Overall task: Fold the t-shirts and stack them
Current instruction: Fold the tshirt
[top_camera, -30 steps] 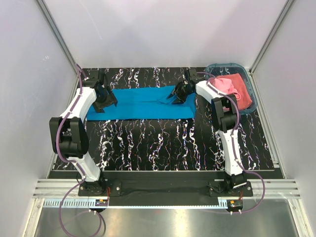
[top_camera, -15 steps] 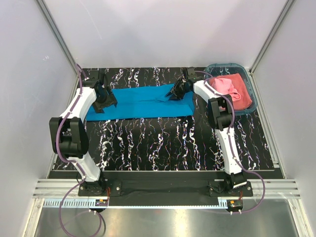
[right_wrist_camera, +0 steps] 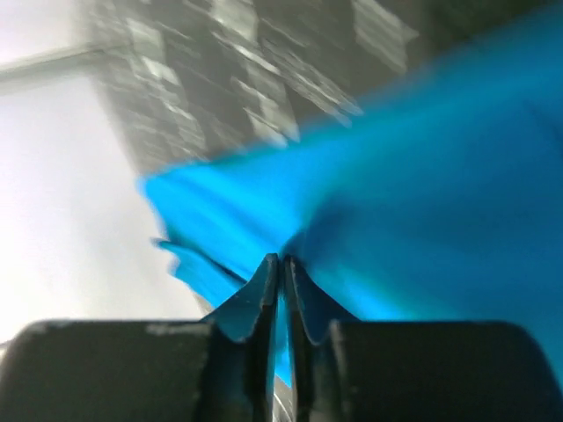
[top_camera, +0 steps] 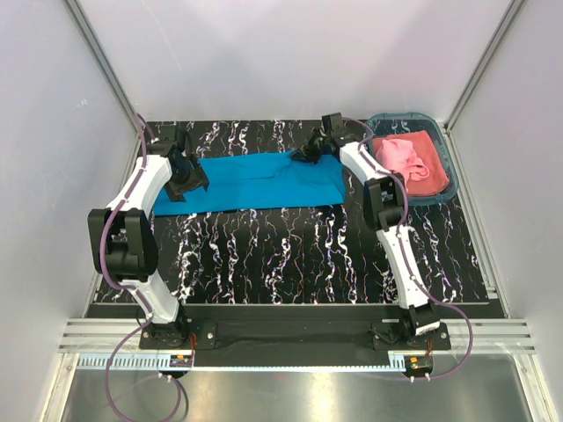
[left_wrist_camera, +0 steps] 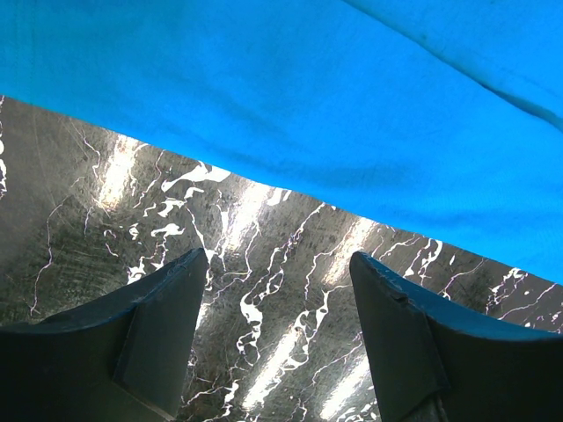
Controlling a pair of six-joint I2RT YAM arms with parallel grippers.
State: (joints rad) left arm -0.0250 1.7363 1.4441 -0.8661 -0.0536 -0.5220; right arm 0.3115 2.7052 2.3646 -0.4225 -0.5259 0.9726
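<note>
The turquoise-blue t-shirt point(top_camera: 255, 183) lies as a long band across the far part of the marbled table. My right gripper point(top_camera: 305, 158) is shut at its far edge, right of the middle; the right wrist view shows the closed fingertips point(right_wrist_camera: 281, 264) over blue cloth point(right_wrist_camera: 440, 176). My left gripper point(top_camera: 183, 183) is open at the shirt's left end, low over the table; the left wrist view shows bare tabletop between its fingers point(left_wrist_camera: 167, 308) and the blue cloth point(left_wrist_camera: 308, 97) just beyond. The salmon pink t-shirt point(top_camera: 409, 160) lies crumpled in the basket.
The teal plastic basket point(top_camera: 444, 158) stands at the far right corner of the table. The black marbled tabletop point(top_camera: 281, 255) stretches in front of the blue shirt. White walls close in the sides and back.
My right gripper has moved toward the far edge and a little left, while the shirt's right edge has stayed nearly where it was. The left arm has not moved.
</note>
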